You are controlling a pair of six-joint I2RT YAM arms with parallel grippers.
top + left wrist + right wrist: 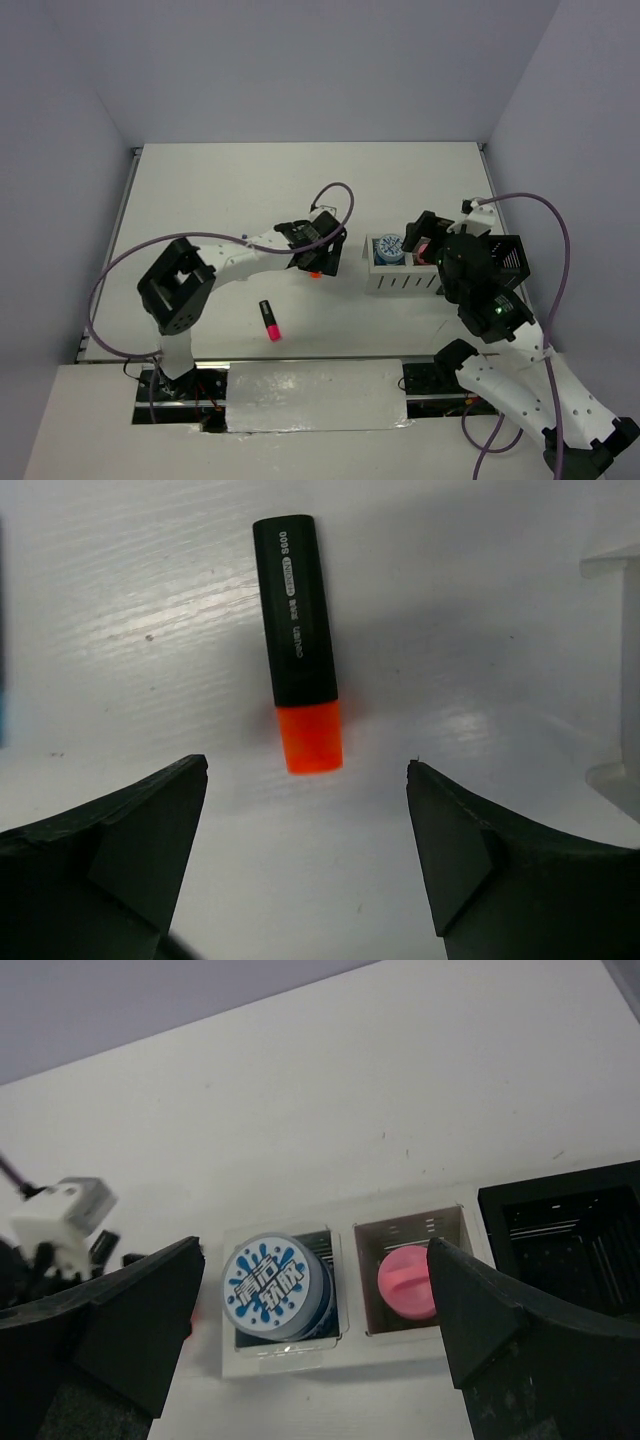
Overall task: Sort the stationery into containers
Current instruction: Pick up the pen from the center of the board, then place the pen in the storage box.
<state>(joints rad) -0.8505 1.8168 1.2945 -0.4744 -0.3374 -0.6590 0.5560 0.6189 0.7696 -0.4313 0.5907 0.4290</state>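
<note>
we start at the left: a pink marker (269, 320) lies flat on the table (200, 190), well apart from the left fingers (150, 830) and back toward their arm's base. we judge it is waiting its turn. the left fingers are spread wide and hold nothing. the orange marker (300, 670) lies flat just ahead of their tips, roughly centred on the gap, with its orange end nearest and its black end pointing away. we judge the fingers are lined up this way so they can come down on either side of it; it is not yet gripped.

past the right-hand finger stands the white organizer (346, 1280). the round tin (275, 1285) sits in one compartment and the pink tube (408, 1282) in the other. both lie below and between the right fingers (500, 1310), which are spread and empty. the black mesh box (570, 1230) stands beside the tube's compartment, by the right-hand finger; what it holds we cannot tell.

the left wrist view shows how the orange marker lies. the top view hides that under the wrist and leaves only an orange speck. the right wrist view shows each compartment's contents, and only the top view shows the pink marker.
</note>
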